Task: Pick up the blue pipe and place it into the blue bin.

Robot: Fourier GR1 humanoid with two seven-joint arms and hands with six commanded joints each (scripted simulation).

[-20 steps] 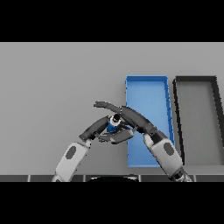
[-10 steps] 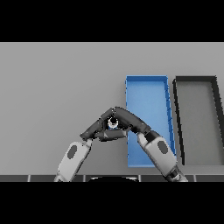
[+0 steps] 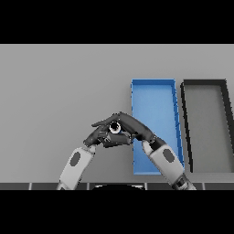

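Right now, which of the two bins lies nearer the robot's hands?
The blue bin. It lies just right of both hands, which meet around the pipe at its left wall; the black bin lies beyond it, farther right.

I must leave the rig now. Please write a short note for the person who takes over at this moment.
Left hand and right hand: both closed around the blue pipe, its open end uncovered.
Pipe: held between the hands, left of the blue bin; whether it is lifted off the table I cannot tell.
Black bin: right of the blue one.
Done: pipe grasped.
Left: carry it right, over the blue bin, and release it inside.
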